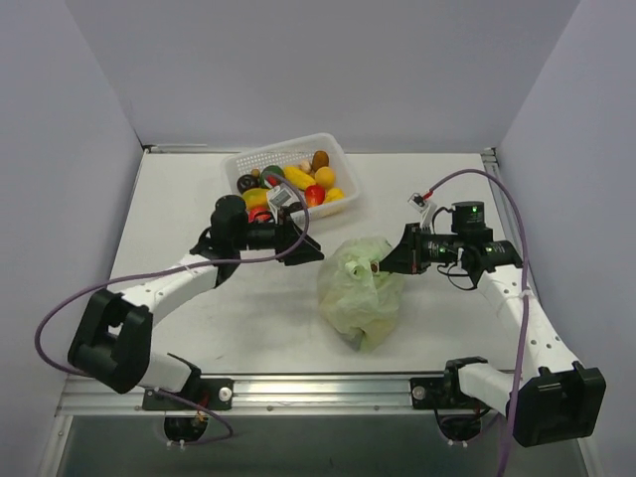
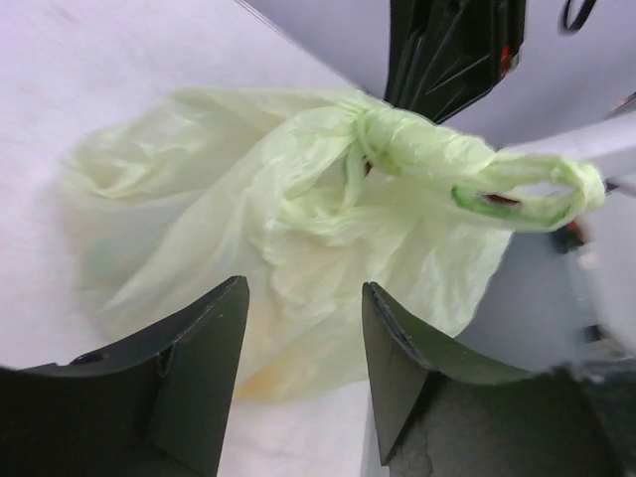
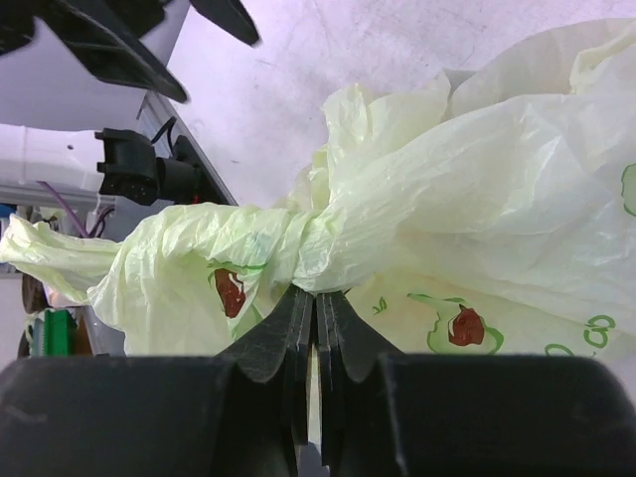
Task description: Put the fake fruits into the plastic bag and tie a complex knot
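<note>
Top external view: the table (image 1: 179,199) carries the plastic bag (image 1: 358,298), slumped between the two pincers. Beyond the left pincer (image 1: 312,248) sits a white basket (image 1: 343,169). That pincer stands parted and empty, just short of the bag. The right pincer (image 1: 383,264) is closed on the bag's knotted neck. The fake fruits (image 1: 298,179) lie in the basket.

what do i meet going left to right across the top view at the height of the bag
black left gripper, jaws apart → crinkly pale-green plastic bag, neck knotted → black right gripper, jaws shut at the bag's knot
</note>
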### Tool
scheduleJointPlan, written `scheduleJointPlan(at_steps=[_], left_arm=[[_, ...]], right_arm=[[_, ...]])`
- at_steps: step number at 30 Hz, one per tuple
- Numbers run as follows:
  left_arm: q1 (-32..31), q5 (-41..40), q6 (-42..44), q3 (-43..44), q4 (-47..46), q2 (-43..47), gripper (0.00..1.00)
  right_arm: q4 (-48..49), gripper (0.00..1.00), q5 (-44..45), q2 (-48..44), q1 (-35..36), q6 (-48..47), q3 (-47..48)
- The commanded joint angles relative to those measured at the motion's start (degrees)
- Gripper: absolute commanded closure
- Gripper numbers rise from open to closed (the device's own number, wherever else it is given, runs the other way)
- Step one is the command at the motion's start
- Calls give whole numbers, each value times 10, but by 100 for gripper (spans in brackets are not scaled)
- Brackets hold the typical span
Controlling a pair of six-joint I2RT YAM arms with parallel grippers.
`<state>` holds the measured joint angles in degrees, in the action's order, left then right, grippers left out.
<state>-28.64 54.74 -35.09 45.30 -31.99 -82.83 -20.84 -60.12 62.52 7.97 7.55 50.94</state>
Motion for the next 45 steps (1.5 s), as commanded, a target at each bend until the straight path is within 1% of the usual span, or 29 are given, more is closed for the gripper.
scheduleJointPlan(at_steps=[1, 2, 3, 4, 5, 7, 8, 9, 10, 11, 12, 13, 14, 15, 16, 19, 21, 26, 30, 33, 34, 35, 37, 38, 40, 41, 45], left_arm=[[17, 4, 412, 93, 390, 72, 40], [15, 4, 479, 147, 531, 85, 38], [15, -4, 526, 166, 577, 91, 35], [15, -23, 583, 182, 610, 97, 27], [14, -32, 604, 198, 658, 104, 26], [-1, -56, 631, 234, 686, 115, 23], [-11, -94, 637, 245, 702, 119, 23], [-41, -114, 644, 254, 708, 119, 22], [-58, -136, 657, 273, 714, 119, 22], [-79, -176, 664, 281, 718, 117, 22], [-116, -197, 672, 290, 720, 117, 22], [-137, -217, 687, 305, 721, 115, 22], [-155, -255, 691, 315, 722, 110, 20], [-171, -270, 695, 324, 724, 105, 19], [-201, -281, 707, 345, 729, 100, 18], [-249, -332, 729, 370, 740, 76, 18], [-276, -371, 739, 387, 744, 59, 18], [-346, -424, 769, 401, 748, 25, 19], [-364, -459, 768, 411, 750, -6, 23], [-363, -495, 759, 421, 749, -29, 32], [-362, -503, 753, 427, 750, -32, 42], [-361, -519, 748, 427, 749, -36, 47], [-355, -529, 733, 419, 750, -35, 63], [-353, -533, 731, 413, 750, -29, 79], [-343, -543, 727, 389, 749, -22, 91], [-339, -543, 724, 382, 750, -15, 100], [-301, -543, 704, 342, 751, 1, 100]], right_arm=[[-38, 100, 17, -11, 4, -51, 34], [-44, 100, 22, -12, 6, -63, 40], [-50, 100, 29, -12, 6, -70, 43], [-60, 100, 44, -13, 9, -71, 45], [-64, 100, 50, -13, 13, -79, 50], [-75, 100, 64, -13, 20, -103, 52], [-79, 100, 82, -13, 23, -107, 54], [-81, 100, 90, -14, 33, -118, 54], [-85, 100, 102, -18, 37, -124, 54], [-87, 100, 119, -20, 42, -128, 53], [-89, 100, 127, -21, 50, -131, 53], [-90, 100, 133, -22, 54, -135, 54], [-93, 100, 146, -22, 57, -136, 55], [-95, 100, 150, -24, 64, -136, 56], [-96, 100, 155, -23, 68, -137, 58], [-96, 100, 170, -23, 78, -136, 60], [-96, 100, 174, -22, 81, -135, 62], [-98, 100, 187, -23, 87, -139, 68], [-102, 100, 192, -28, 90, -144, 72], [-105, 100, 195, -34, 92, -151, 71], [-107, 100, 195, -35, 93, -155, 70], [-110, 100, 200, -37, 93, -155, 70], [-119, 100, 205, -41, 93, -165, 69], [-121, 100, 207, -43, 92, -170, 68], [-130, 100, 214, -50, 90, -184, 67], [-133, 100, 218, -53, 88, -190, 67], [-158, 100, 227, -61, 72, -226, 72]])
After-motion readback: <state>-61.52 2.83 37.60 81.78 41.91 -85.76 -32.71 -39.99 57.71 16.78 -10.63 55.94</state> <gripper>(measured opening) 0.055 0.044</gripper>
